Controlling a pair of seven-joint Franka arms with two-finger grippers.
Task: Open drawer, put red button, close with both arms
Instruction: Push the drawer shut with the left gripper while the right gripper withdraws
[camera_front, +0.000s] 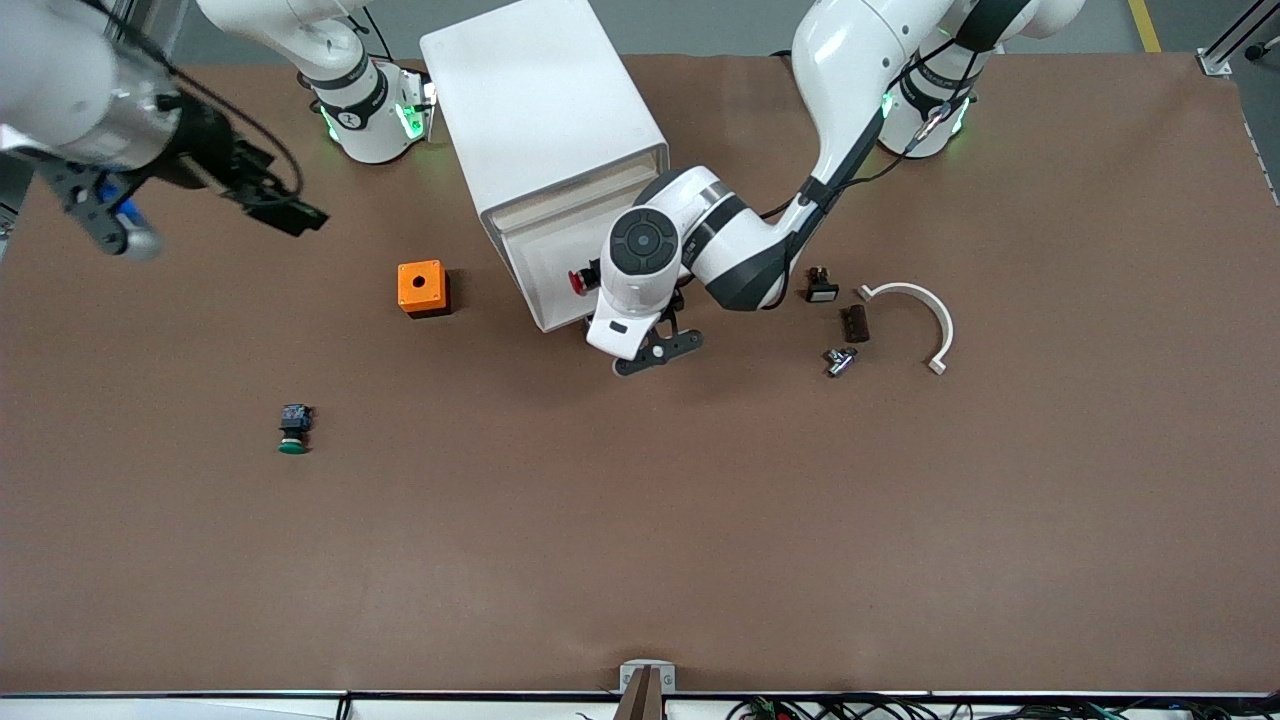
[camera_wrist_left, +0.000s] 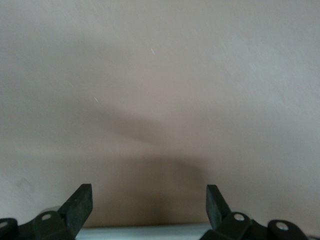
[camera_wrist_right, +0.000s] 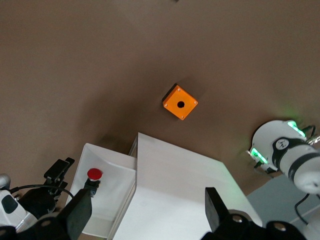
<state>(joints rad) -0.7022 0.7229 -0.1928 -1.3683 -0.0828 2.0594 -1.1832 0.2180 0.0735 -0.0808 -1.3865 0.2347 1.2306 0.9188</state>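
The white cabinet (camera_front: 535, 110) stands near the robots' bases, and its top drawer (camera_front: 545, 262) is pulled out toward the front camera. The red button (camera_front: 580, 281) lies in the drawer, cap toward the right arm's end. In the right wrist view the red button (camera_wrist_right: 94, 174) shows on the drawer's white floor (camera_wrist_right: 107, 200). My left gripper (camera_front: 658, 352) hangs low just in front of the drawer's cream front, open and holding nothing; the left wrist view shows its fingers (camera_wrist_left: 80, 202) wide apart over bare table. High over the right arm's end of the table, my right gripper (camera_front: 285, 210) is open and empty (camera_wrist_right: 147, 210).
An orange box with a hole (camera_front: 422, 287) sits beside the drawer toward the right arm's end. A green-capped button (camera_front: 293, 430) lies nearer the front camera. Toward the left arm's end lie a white curved piece (camera_front: 933, 302) and small dark parts (camera_front: 853, 322).
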